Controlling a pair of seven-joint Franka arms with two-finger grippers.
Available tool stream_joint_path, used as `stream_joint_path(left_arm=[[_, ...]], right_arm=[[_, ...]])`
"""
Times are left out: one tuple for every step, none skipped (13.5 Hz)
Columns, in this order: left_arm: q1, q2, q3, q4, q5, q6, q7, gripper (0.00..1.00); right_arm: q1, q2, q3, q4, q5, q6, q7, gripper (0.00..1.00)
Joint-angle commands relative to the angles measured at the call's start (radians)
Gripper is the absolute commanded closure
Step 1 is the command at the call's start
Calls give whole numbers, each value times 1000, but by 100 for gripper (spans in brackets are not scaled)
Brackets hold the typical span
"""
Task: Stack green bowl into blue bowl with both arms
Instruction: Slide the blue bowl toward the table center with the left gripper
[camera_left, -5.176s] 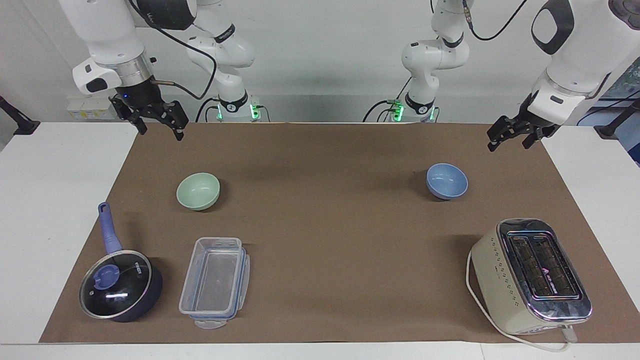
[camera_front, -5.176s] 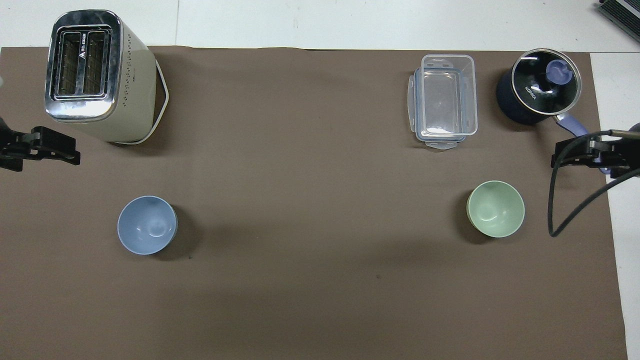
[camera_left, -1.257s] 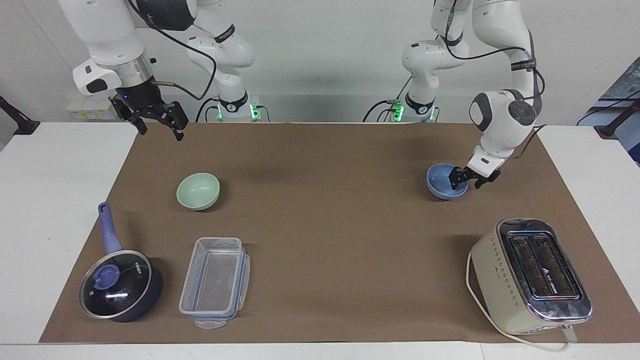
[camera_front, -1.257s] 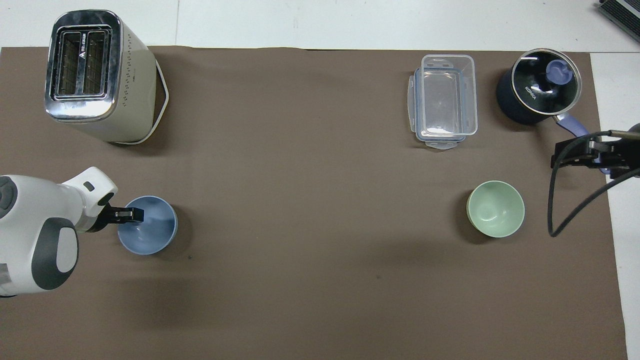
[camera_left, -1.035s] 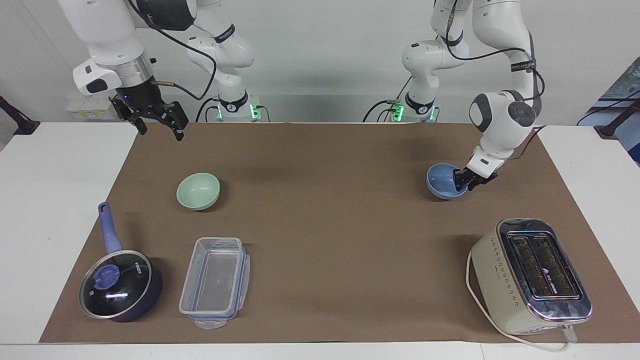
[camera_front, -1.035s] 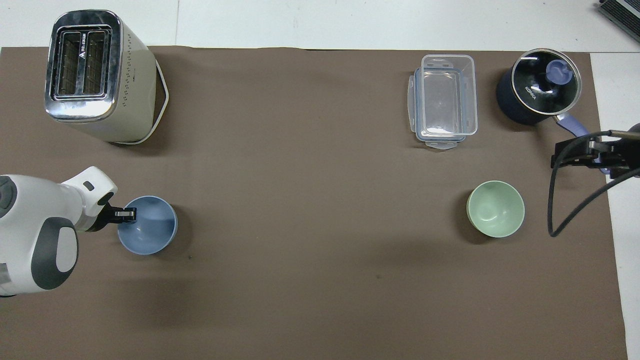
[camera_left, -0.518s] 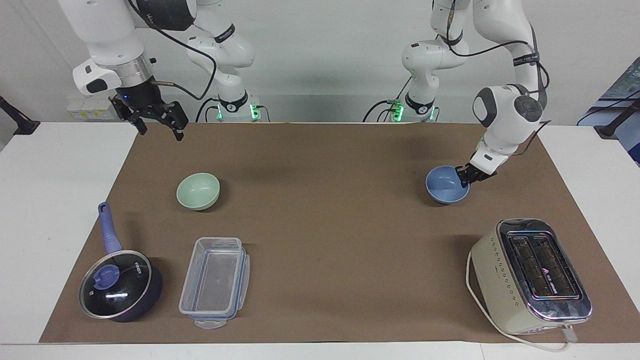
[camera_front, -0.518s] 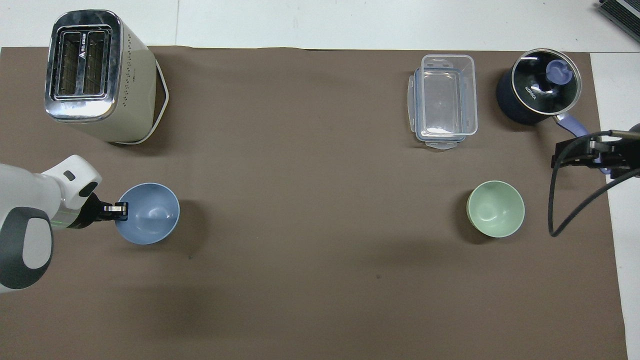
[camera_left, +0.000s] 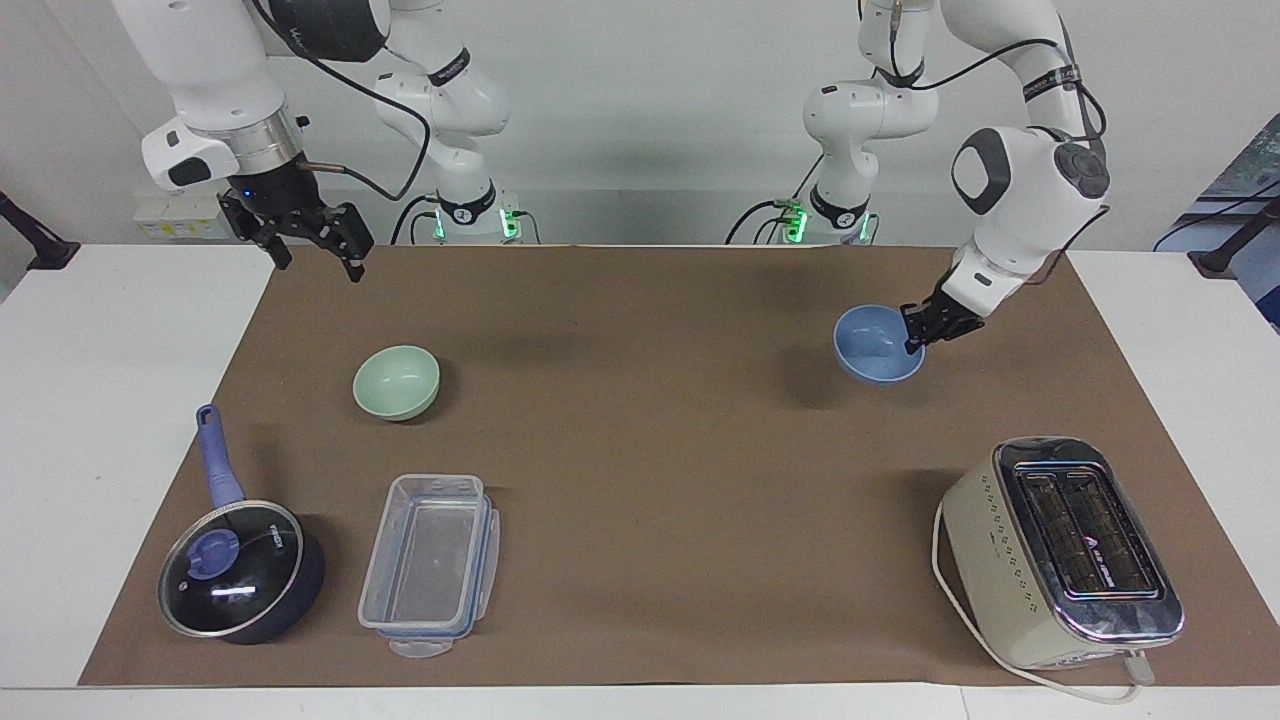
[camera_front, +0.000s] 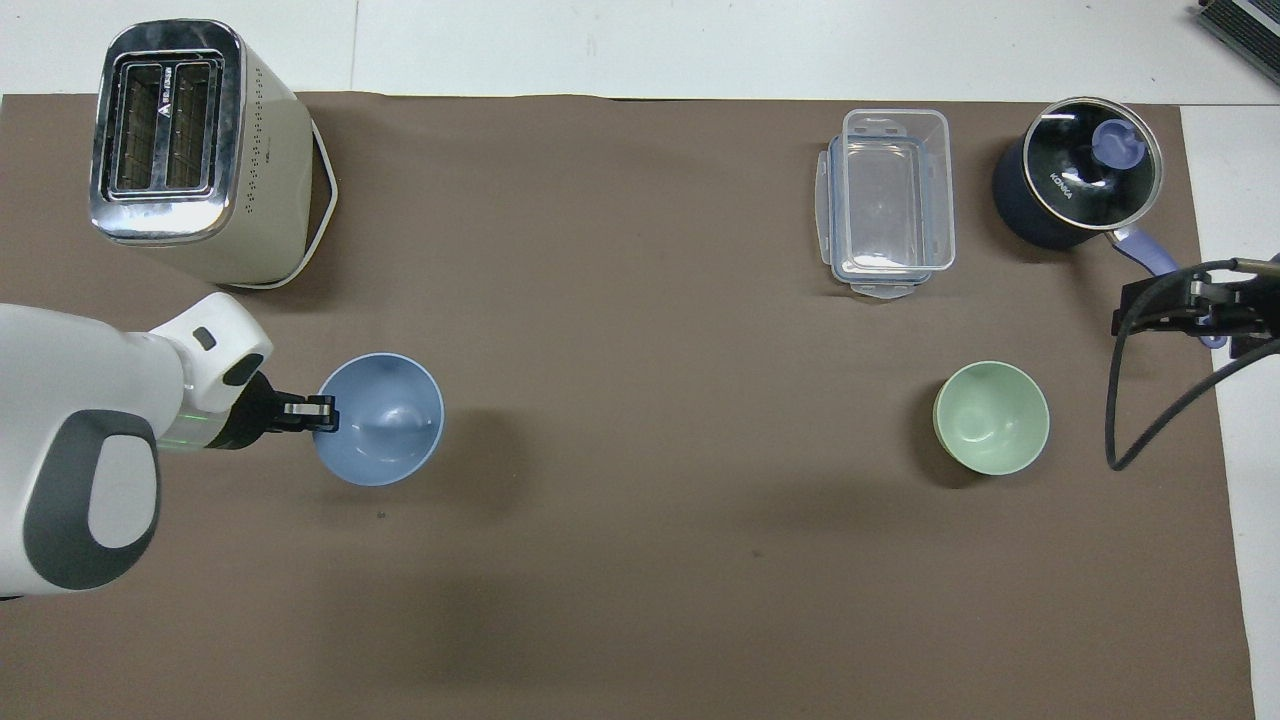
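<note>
The blue bowl (camera_left: 876, 345) hangs a little above the brown mat, tilted, toward the left arm's end of the table. My left gripper (camera_left: 912, 343) is shut on its rim, on the side toward that end. The overhead view shows the bowl (camera_front: 385, 420) and the gripper (camera_front: 322, 411) the same way. The green bowl (camera_left: 396, 381) stands on the mat toward the right arm's end, also seen in the overhead view (camera_front: 991, 417). My right gripper (camera_left: 322, 264) is open and empty, raised over the mat's side edge, and waits; its tip shows in the overhead view (camera_front: 1135, 310).
A cream toaster (camera_left: 1060, 550) stands farther from the robots than the blue bowl. A clear plastic container (camera_left: 430, 565) and a dark blue lidded saucepan (camera_left: 240, 570) stand farther from the robots than the green bowl. The brown mat (camera_left: 650, 450) covers the table.
My left gripper came down to the blue bowl, shut on its rim, lifted it and carried it toward the table's middle. The right arm and green bowl stayed put.
</note>
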Motion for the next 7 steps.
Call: stream_joint_path(left_arm=[[-115, 27, 11, -2, -30, 92, -93, 100], [-175, 52, 11, -5, -30, 139, -161, 100], [-222, 72, 12, -10, -30, 182, -210, 100], [-258, 89, 11, -13, -30, 216, -236, 100], [-294, 110, 11, -13, -30, 242, -265, 100], [-330, 129, 11, -13, -30, 272, -293, 100], [-362, 150, 12, -19, -30, 301, -304, 100]], right_arm=[[-10, -15, 0, -34, 4, 34, -30, 0], [-10, -18, 0, -42, 5, 42, -30, 0], [-10, -21, 0, -46, 4, 48, -30, 0], [-10, -23, 0, -53, 3, 68, -31, 0], [-10, -23, 0, -62, 3, 74, -33, 0], [-13, -23, -2, -66, 3, 74, -42, 0], [-26, -23, -2, -71, 3, 82, -65, 0]])
